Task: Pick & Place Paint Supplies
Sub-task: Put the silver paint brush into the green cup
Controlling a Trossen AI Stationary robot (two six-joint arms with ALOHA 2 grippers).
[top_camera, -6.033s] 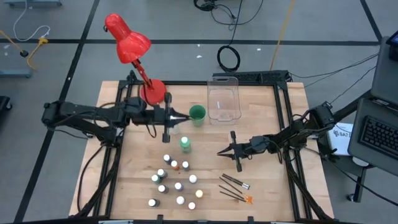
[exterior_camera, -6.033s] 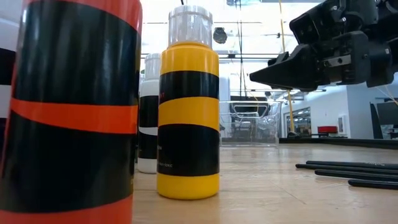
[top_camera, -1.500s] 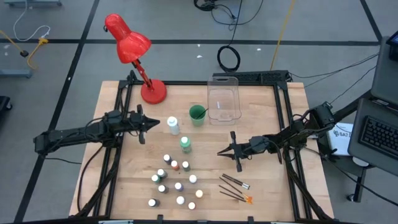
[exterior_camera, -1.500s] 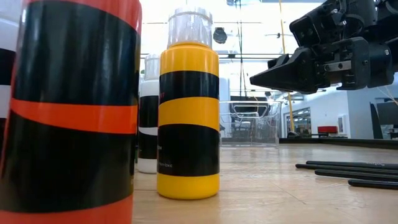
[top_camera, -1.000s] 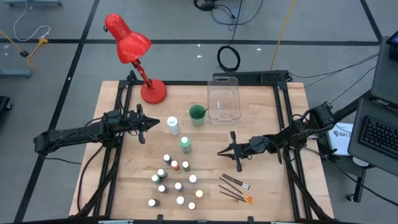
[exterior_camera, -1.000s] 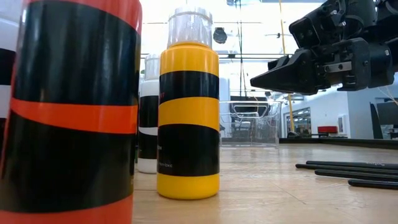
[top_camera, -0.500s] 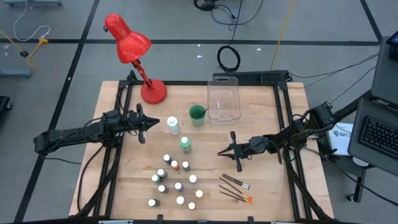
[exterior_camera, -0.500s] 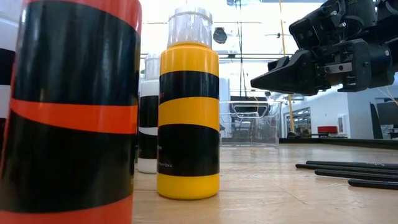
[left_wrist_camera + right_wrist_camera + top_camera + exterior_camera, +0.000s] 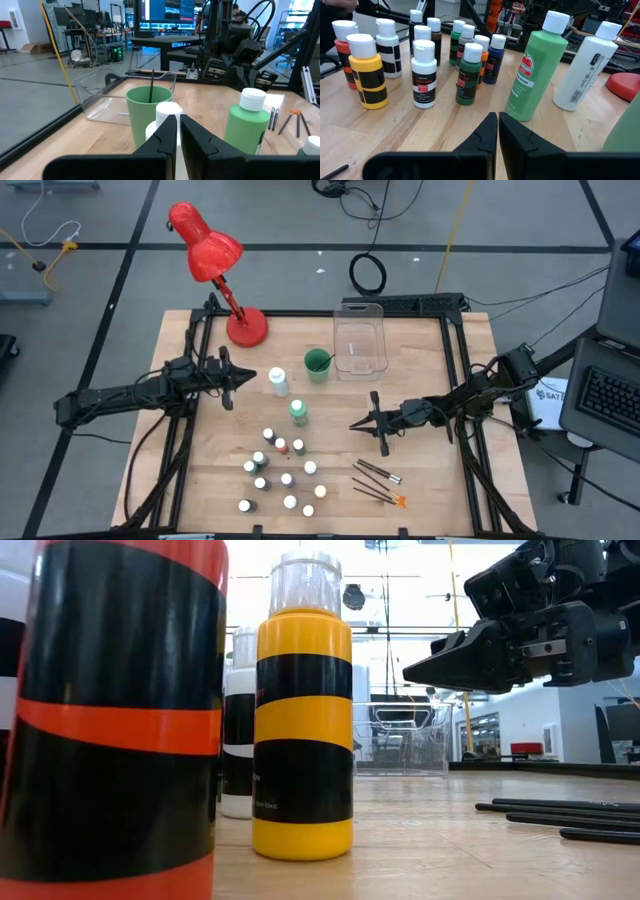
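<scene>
Green bottle between green cup (image 9: pixel 317 362), clear bin (image 9: pixel 360 340) and the clustered small bottles (image 9: pixel 283 475).

the word "Green" reads clearly; the green bottle (image 9: pixel 534 70) carries a red apple-shaped logo, its other lettering too small.

Small bottles (image 9: pixel 465 55): white-capped cluster standing upright on the wooden surface (image 9: pixel 410 130).
Green bottle (image 9: pixel 536 67): tall, just beside the taller white bottle (image 9: pixel 587 67).
Yellow bottle (image 9: pixel 367 72): black-banded.
Right gripper (image 9: pixel 494 131): jaws together, holding nothing.
</scene>
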